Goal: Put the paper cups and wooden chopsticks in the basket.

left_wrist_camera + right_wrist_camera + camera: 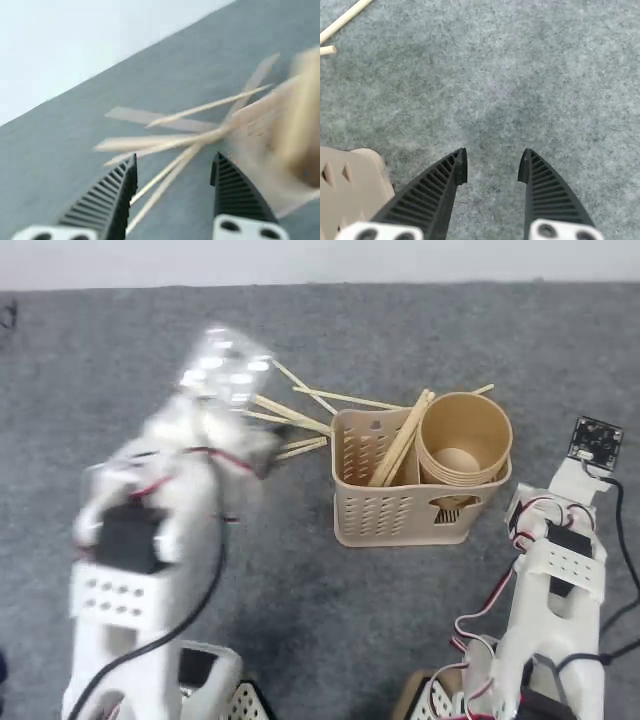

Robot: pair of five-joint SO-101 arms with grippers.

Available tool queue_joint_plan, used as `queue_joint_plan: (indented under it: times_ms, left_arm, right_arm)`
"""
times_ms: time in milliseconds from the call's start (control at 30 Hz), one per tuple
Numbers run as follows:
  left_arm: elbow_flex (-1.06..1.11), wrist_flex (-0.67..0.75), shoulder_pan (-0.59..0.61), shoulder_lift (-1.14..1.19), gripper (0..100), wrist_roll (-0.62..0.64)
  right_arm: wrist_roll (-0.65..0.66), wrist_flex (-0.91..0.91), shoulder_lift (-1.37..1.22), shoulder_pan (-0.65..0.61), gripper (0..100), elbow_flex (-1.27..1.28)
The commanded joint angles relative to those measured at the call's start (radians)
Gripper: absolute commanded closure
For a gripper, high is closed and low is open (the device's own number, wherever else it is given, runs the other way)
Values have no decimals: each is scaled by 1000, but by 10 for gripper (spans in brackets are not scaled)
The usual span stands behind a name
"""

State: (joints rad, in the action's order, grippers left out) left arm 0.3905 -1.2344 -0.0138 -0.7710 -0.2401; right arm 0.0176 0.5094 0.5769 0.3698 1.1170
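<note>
Left wrist view has your left gripper [176,157], jaws apart, over the loose chopsticks [165,142], but you're likely mid-return: stay high and swing the empty gripper back from the basket [400,510] to its rest place

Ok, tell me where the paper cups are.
High view: the paper cups sit stacked inside the basket, at its end nearest the right arm, beside leaning chopsticks.
</note>
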Motion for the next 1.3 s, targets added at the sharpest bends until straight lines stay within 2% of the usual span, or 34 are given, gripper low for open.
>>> queue_joint_plan:
  times_ms: [0, 100, 333, 500, 633, 800, 900, 1067, 1267]
  left_arm:
    - [-41, -20, 304, -43, 772, -132]
    - [-4, -23, 408, -48, 772, -199]
    - [134, -28, 543, -49, 772, -288]
    - [328, -23, 686, -52, 772, -296]
    - [464, 20, 793, -51, 771, -292]
    - [615, 104, 796, -51, 771, -282]
    - [717, 216, 778, -51, 771, -178]
    - [911, 374, 661, -52, 771, 11]
    - [980, 514, 626, -52, 772, 31]
  right_arm:
    - [12, -21, 10, -10, 822, -5]
    - [12, -21, 10, -12, 822, -5]
    - [12, -27, 8, -12, 822, 6]
    - [12, -136, 18, -7, 820, 78]
    - [12, -130, 21, 44, 821, 109]
    - [11, -136, 21, 65, 821, 114]
    - [11, -136, 21, 65, 821, 115]
    - [11, -139, 15, 64, 822, 115]
    - [11, -137, 13, 64, 822, 117]
